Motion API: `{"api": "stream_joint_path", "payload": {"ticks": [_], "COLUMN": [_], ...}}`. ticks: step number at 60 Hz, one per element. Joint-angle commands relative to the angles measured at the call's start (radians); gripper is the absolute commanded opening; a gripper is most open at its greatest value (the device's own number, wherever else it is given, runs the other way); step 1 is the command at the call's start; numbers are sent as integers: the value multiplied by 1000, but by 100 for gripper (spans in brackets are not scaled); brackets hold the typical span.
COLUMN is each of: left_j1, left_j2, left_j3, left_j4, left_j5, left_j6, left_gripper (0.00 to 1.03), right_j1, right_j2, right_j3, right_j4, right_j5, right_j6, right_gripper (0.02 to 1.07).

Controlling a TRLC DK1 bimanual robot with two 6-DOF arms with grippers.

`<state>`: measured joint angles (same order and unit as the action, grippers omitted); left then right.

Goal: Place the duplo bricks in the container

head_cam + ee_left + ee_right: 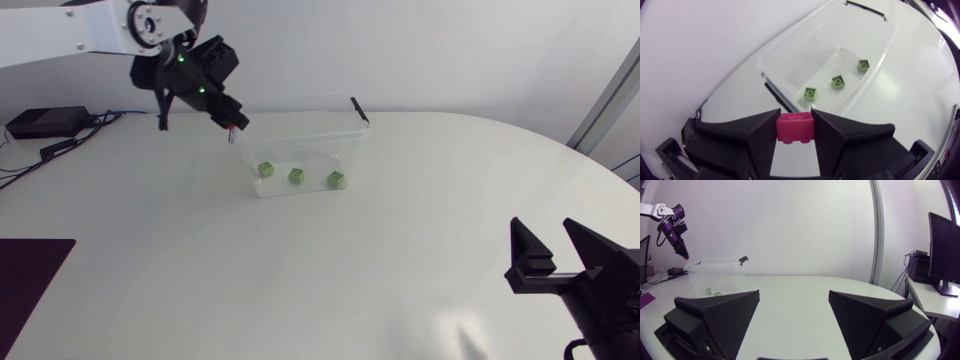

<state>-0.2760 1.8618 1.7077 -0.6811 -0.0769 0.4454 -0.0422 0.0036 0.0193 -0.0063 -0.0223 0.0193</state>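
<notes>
A pink duplo brick (795,128) sits pinched between both fingers of my left gripper (795,131), which is shut on it. In the head view that left gripper (233,125) hangs above the left end of the clear plastic container (350,150), the pink brick (232,130) just showing at its tip. Three green duplo bricks (297,175) lie on the container's floor; in the left wrist view these green bricks (838,81) are ahead of the gripper, inside the container (875,65). My right gripper (558,262) rests open near the table's front right edge, holding nothing.
A black box (45,122) with cables sits at the table's back left. A dark mat (25,275) lies at the front left edge. The container has black latch handles (359,110) at its ends.
</notes>
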Motion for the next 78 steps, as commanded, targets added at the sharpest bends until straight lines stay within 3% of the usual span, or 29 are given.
{"api": "stream_joint_path", "payload": {"ticks": [1, 11, 12, 13, 15, 16, 27, 34, 45, 55, 65, 78], "left_j1": [-38, -100, -103, -109, -112, -115, -86, -40, 47, 121, 124, 90], "left_j2": [114, 287, 304, 330, 339, 338, 224, 131, -69, -345, -642, -937], "left_j3": [142, 395, 415, 452, 464, 461, 385, 319, 150, -143, -496, -740], "left_j4": [-32, -100, -112, -144, -170, -184, -195, -187, -126, 38, 285, 313], "left_j5": [6, 6, 6, 6, 6, 6, -23, -72, -80, -93, -256, -316], "left_j6": [-31, -71, -77, -86, -88, -88, -88, -88, -86, -88, -89, -116], "left_gripper": [31, 35, 41, 66, 93, 101, 100, 100, 100, 100, 100, 100], "right_j1": [-1, -1, -1, -1, -1, -1, -1, -1, -1, -1, -1, -1], "right_j2": [-10, -10, -10, -10, -10, -10, -10, -10, -10, -10, -10, -10], "right_j3": [-19, -19, -19, -19, -19, -19, -19, -19, -19, -19, -19, -19], "right_j4": [0, 0, 0, 0, 0, 0, 0, 0, 0, 0, 0, 0], "right_j5": [5, 5, 5, 5, 5, 5, 5, 5, 5, 5, 5, 5], "right_j6": [19, 19, 19, 19, 19, 19, 19, 19, 19, 19, 19, 19], "right_gripper": [102, 102, 102, 102, 102, 102, 102, 102, 102, 102, 102, 102]}}
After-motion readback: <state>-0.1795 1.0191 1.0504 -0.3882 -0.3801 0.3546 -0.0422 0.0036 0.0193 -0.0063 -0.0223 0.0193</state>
